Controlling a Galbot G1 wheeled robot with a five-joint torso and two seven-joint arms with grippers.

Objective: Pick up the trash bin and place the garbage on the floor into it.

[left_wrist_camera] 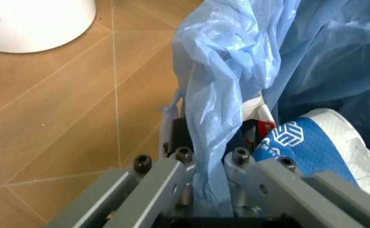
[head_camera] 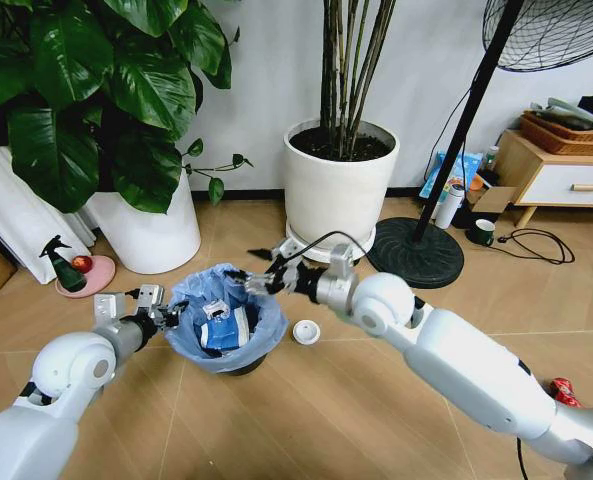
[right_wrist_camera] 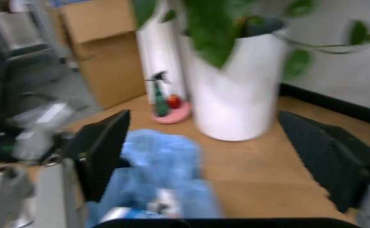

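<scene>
One trash bin [head_camera: 226, 325] upright on the floor [head_camera: 306, 410], mouth up, between two white plant pots [head_camera: 339, 175]; inside, at least two scraps of garbage [head_camera: 224, 325]; one white round lid [head_camera: 306, 332] just beside the bin, one red can [head_camera: 563, 391] well apart. Left gripper [head_camera: 168, 316] clenched on the bin's bag-lined rim [left_wrist_camera: 226, 118]. Right gripper [head_camera: 259, 282] above the bin's far rim, pads [right_wrist_camera: 102, 152] spread wide, holding nothing.

You see the light brown chevron wooden floor [head_camera: 276, 420] carrying a white round lid [head_camera: 306, 332], two white plant pots [head_camera: 341, 190] and a crushed red can [head_camera: 564, 390].
</scene>
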